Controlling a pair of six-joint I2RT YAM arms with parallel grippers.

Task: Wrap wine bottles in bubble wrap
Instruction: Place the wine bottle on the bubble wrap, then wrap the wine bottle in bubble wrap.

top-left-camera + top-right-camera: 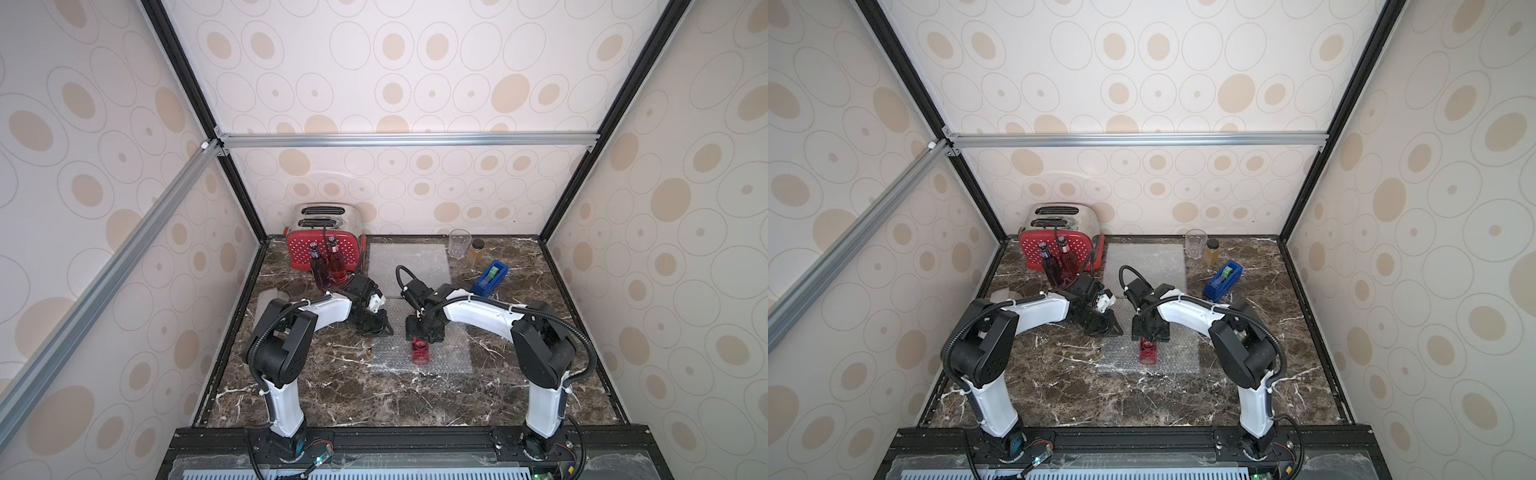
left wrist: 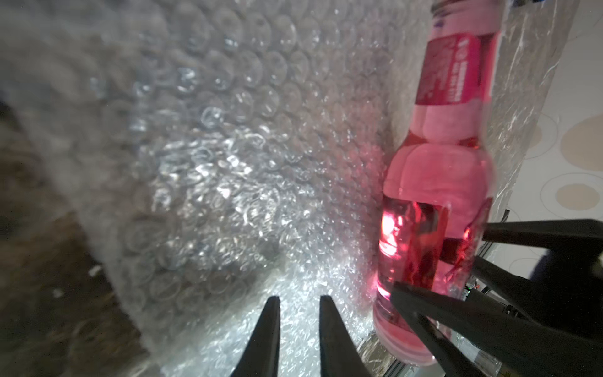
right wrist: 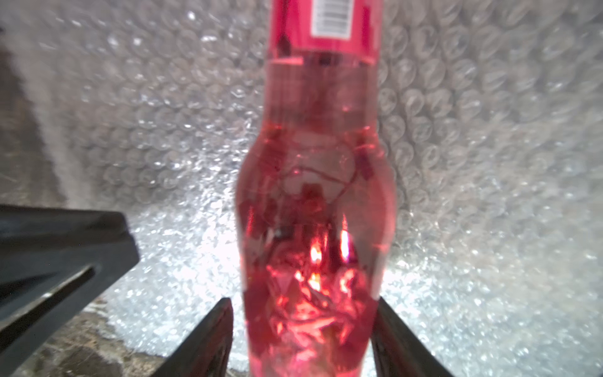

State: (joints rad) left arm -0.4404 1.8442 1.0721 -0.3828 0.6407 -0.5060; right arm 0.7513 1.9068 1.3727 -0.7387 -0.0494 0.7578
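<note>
Early days on this one, I'd say. Nearest us on the table (image 1: 332, 395) there's a sheet of bubble wrap (image 1: 453, 353) lying flat, with a red bottle (image 1: 419, 351) on its side roughly mid-sheet. Nothing's rolled round it yet as far as I can see.

The right pincer (image 3: 305, 298) is right over it, fingers either side of the glass. A sliver of wrap shows on one side, so it reads as loose rather than clamped. The left pincer (image 2: 300, 298) sits just beside the bottle at the sheet's left edge, jaws nearly together with only a thin slit. Can't tell if it's got any wrap pinched. Its wrist view shows wrap looming close and blurry, maybe a lifted flap, not sure.

Further back there's a whitish something (image 1: 266, 301) behind the left arm that I can't make out, and a blue tape dispenser (image 1: 490, 279) off to the right. Then a purple bottle (image 1: 319, 268) and a second red bottle (image 1: 336, 264) stand bare in front of the toaster (image 1: 299, 257), with a spare sheet (image 1: 415, 257) flat by the back wall.

So my guess is at least three bottles left to wrap, and this bottle's roll hasn't really started.
</note>
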